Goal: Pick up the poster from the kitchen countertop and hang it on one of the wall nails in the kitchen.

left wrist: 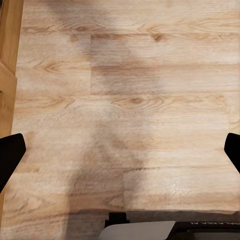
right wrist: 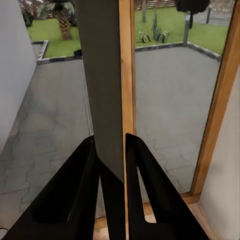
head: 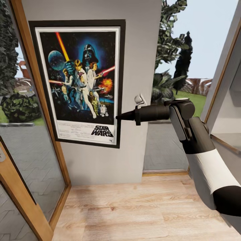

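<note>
The poster (head: 79,82) is held in the air in front of the grey wall (head: 140,60) between two glazed openings, its right frame edge pinched between the fingers of the right end effector (head: 118,117) to steady it at nail height, while the left end effector (left wrist: 120,150), spread and idle, faces the wooden floor (left wrist: 125,75).

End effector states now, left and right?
Left end effector: open, empty.
Right end effector: closed on the black-framed rectangular Star Wars poster, gripping its edge.
</note>
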Controlling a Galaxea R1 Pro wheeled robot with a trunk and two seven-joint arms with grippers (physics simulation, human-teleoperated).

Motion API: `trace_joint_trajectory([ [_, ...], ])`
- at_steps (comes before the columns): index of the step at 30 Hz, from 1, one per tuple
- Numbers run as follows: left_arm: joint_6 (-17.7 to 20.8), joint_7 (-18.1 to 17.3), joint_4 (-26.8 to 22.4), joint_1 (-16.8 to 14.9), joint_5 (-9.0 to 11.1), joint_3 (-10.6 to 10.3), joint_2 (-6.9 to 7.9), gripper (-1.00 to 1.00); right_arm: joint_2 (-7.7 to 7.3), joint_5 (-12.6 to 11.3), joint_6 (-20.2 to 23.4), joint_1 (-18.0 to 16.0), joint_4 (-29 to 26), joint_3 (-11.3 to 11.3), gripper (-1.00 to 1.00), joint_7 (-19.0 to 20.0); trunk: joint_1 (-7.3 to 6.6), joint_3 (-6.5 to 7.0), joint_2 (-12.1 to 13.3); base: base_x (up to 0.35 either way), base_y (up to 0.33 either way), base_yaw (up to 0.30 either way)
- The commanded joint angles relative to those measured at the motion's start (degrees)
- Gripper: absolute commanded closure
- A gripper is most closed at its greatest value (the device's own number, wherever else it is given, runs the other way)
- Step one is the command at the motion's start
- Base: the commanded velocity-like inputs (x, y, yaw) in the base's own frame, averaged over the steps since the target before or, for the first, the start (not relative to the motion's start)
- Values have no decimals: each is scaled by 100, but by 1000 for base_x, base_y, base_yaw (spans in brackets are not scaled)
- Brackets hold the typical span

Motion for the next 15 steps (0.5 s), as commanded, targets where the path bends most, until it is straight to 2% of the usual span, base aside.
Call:
trace_joint_trajectory([
  [1,-4,-53,-5,3,-4,36,-5,-100,-4,-19,31,-6,2,6,100,8,2,-1,-3,0,0,0],
  [15,-4,-51,-5,3,-4,36,-5,-100,-17,-35,31,-11,2,-2,100,12,2,-1,-3,0,0,0],
])
